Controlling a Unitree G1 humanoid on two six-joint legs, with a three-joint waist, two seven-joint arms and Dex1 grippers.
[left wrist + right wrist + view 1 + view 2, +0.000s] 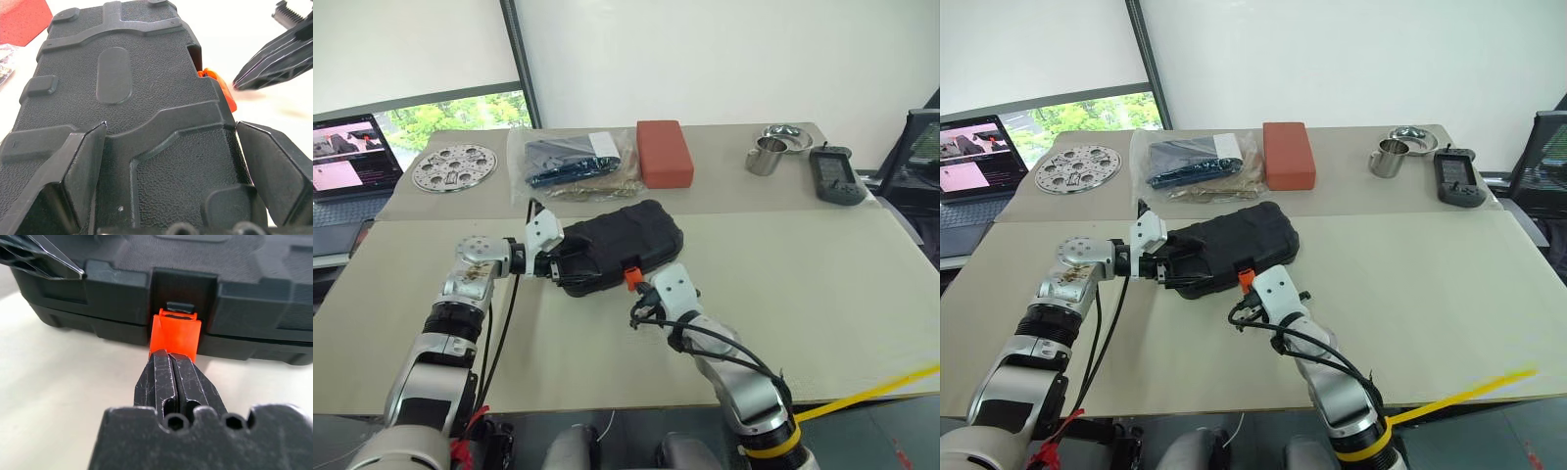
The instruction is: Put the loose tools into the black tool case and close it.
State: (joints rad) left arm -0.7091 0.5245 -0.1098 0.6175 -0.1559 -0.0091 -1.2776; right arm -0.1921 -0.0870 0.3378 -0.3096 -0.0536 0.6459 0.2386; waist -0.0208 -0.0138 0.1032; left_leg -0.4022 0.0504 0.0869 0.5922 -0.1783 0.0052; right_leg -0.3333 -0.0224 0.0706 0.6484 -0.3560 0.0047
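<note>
A closed black tool case [619, 247] lies mid-tabletop [822, 284]. The left gripper [171, 161] has its fingers spread wide across the case's left end. The right wrist view shows the right gripper [172, 363], fingers pressed together and holding nothing, tips against the orange latch [174, 334] on the near edge. Along the far side sit a red-brown block [664, 151], a clear plastic bag [570, 162] and a steel cup [765, 156].

The left hand [570, 266] reaches in toward the right with fingers spread wide; the right hand [172, 363], fingers pressed together, points forward and slightly down.
</note>
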